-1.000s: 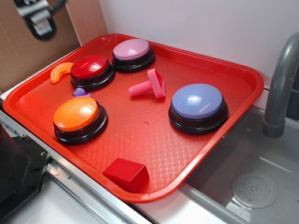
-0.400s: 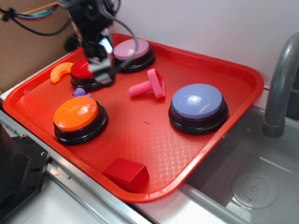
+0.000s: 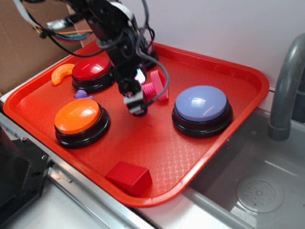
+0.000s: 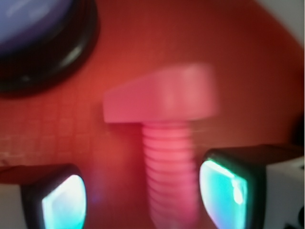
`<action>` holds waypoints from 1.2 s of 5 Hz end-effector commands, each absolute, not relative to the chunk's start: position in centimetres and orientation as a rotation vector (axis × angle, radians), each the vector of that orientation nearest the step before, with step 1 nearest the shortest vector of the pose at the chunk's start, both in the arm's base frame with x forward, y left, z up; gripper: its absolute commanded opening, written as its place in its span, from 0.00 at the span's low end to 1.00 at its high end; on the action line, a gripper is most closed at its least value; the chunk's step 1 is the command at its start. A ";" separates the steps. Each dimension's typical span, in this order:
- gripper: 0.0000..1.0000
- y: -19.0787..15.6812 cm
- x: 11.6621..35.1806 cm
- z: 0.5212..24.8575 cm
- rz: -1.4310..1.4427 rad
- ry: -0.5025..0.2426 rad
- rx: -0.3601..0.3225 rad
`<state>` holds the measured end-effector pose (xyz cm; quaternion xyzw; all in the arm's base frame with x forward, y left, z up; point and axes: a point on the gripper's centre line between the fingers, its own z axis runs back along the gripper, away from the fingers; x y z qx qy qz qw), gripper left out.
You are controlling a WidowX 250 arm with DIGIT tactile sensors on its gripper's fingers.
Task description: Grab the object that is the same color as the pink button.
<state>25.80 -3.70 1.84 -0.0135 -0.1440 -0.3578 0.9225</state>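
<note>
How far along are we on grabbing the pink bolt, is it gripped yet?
Done: the gripper is lined up at the pink bolt, which lies on the red tray. In hand: the wrist view shows its ribbed shaft between the open fingers, apparently nearer one pad. Left: close on the shaft and lift. Not gripped yet.

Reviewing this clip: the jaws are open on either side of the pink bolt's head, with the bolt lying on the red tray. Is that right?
Not quite. The wrist view shows the gripper with its jaws open on either side of the pink bolt's ribbed shaft, not its head; the head lies beyond the fingertips. The bolt does lie on the red tray.
</note>
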 end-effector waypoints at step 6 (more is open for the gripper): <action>0.00 -2.0 24.7 13.3 -0.420 -0.155 0.077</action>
